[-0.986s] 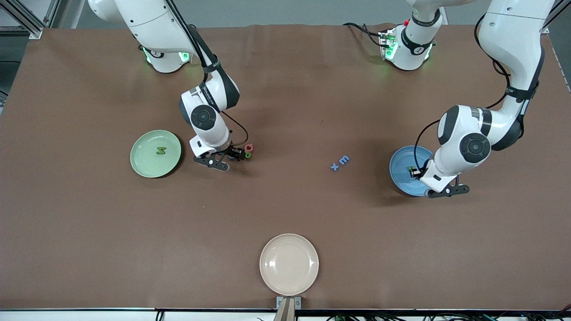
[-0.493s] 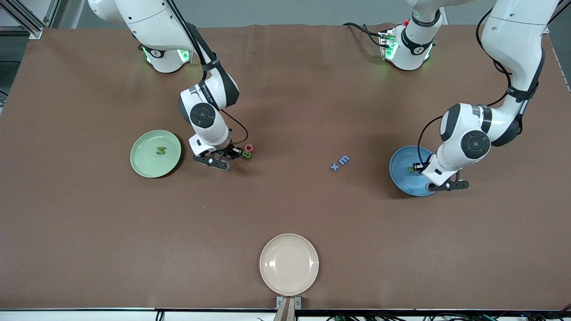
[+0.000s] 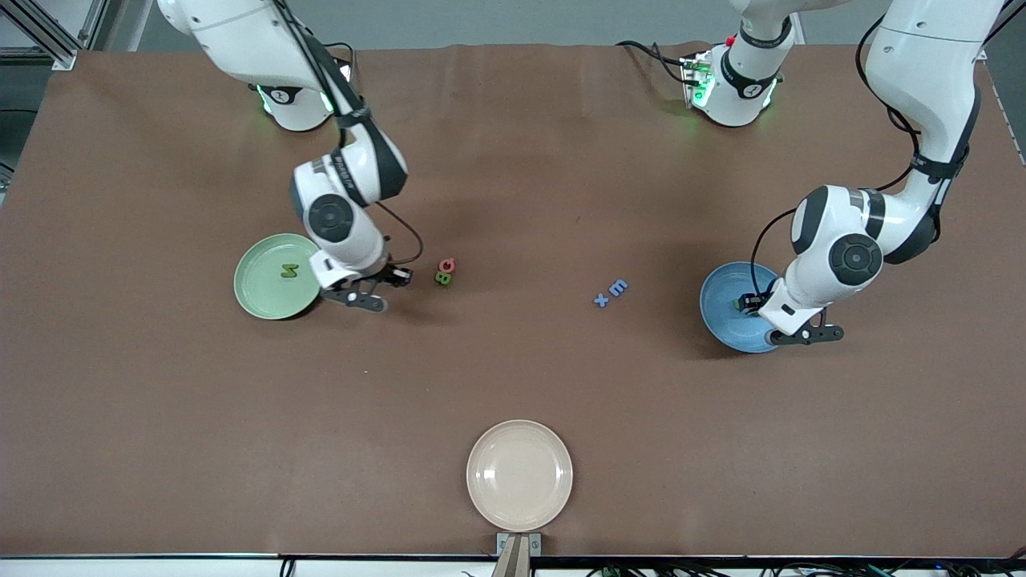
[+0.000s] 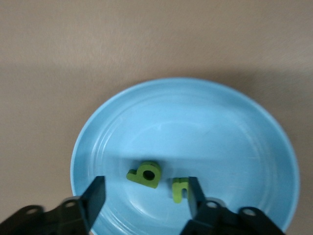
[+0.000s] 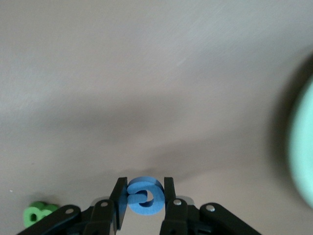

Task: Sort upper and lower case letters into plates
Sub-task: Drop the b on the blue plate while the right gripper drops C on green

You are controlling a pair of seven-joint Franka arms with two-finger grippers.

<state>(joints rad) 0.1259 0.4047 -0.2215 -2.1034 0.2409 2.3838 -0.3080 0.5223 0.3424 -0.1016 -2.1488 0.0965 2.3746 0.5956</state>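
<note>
My right gripper [image 3: 398, 276] is shut on a blue letter [image 5: 145, 196] and holds it just above the table between the mint plate [image 3: 260, 300] and a red-pink letter [image 3: 447, 264] with a green letter [image 3: 442, 279] beside it. That green letter also shows in the right wrist view [image 5: 39, 213]. A green letter [image 3: 288, 272] lies in the mint plate. My left gripper [image 4: 145, 193] is open over the blue plate [image 4: 220, 122], which holds two green letters [image 4: 145, 174] [image 4: 180, 189]. Blue letters x [image 3: 601, 300] and m [image 3: 618, 288] lie mid-table.
A cream-beige plate [image 3: 519, 474] sits near the table's edge nearest the front camera. The blue plate [image 3: 721, 316] is toward the left arm's end of the table, the mint plate toward the right arm's end.
My right gripper has moved away from the red-pink and green letters toward the mint plate, carrying the blue letter. My left gripper has shifted slightly over the blue plate.
</note>
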